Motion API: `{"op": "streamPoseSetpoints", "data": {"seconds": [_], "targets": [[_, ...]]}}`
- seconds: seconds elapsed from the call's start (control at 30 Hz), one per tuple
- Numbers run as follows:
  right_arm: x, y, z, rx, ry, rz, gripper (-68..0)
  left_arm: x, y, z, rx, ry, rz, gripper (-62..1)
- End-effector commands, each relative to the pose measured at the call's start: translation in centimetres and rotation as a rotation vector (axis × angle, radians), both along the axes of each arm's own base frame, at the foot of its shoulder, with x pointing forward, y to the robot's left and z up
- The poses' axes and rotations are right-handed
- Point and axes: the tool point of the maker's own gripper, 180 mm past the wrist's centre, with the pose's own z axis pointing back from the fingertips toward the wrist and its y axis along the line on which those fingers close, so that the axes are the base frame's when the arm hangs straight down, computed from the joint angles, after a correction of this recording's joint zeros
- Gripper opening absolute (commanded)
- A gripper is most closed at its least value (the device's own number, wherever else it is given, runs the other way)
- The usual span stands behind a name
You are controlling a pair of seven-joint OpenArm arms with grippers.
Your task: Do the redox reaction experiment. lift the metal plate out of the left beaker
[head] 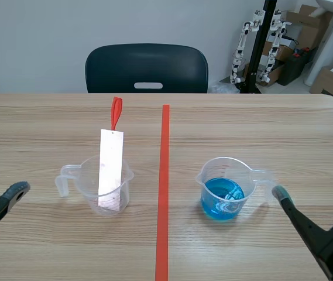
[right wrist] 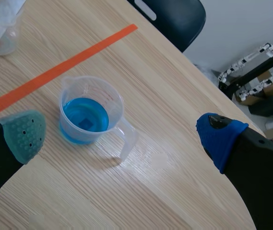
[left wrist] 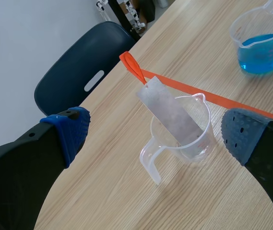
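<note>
**A:** What are the grippers doing at the near edge of the table [head: 37, 129]?

**B:** Both are hanging high there. The left gripper [left wrist: 156, 136] is holding its fingers spread wide and gripping nothing. The right gripper [right wrist: 123, 135], toward the near right corner, is gaping even wider and is also carrying nothing.

**A:** And going further in?

**B:** The left beaker [head: 90, 178] is standing just left of the orange tape line [head: 164, 175], roughly halfway between the near and far edges. The metal plate [head: 110, 167] is resting inside it, its foot at the bottom, leaning on the rim and sticking out well above it. Its orange tab [head: 116, 113] is pointing toward the far edge. Across the line, the right beaker [head: 223, 181] is holding blue liquid [head: 222, 198].

**A:** So how far along is the lift?

**B:** I'd say it is only beginning. Nothing is touching the plate, and the left gripper is sitting well short of it. By my reckoning, the approach, the pinch near the plate's top and the lift itself are all waiting to be done.

**A:** Anything beyond the far edge?

**B:** A dark chair [head: 147, 67] is standing there.
</note>
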Motion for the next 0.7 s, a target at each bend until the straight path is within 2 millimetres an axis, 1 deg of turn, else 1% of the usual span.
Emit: {"op": "streamPoseSetpoints", "data": {"seconds": [0.0, 0.17, 0.27, 0.43, 0.67], "targets": [[0.3, 0.1, 0.4, 0.005, -0.014, -0.004, 0.4, -0.1, 0.5, 0.1, -0.04, -0.007, 0.035, -3.2], [0.3, -0.2, 0.1, -0.006, 0.003, -0.015, 0.4, -1.2, 1.9, -0.4, -0.156, -0.027, 0.093, -3.2], [0.3, -0.2, 0.1, -0.007, 0.004, -0.016, 0.4, -2.1, 3.0, -1.5, -0.209, -0.018, 0.149, -3.2], [0.3, -0.2, 0.1, -0.008, 0.001, -0.016, 0.4, -4.3, 4.2, -3.5, -0.249, -0.024, 0.216, -3.2], [0.4, 0.3, 0.9, 0.015, -0.036, 0.006, 0.4, -7.8, 5.6, -6.3, -0.338, -0.012, 0.344, -3.2]]}}
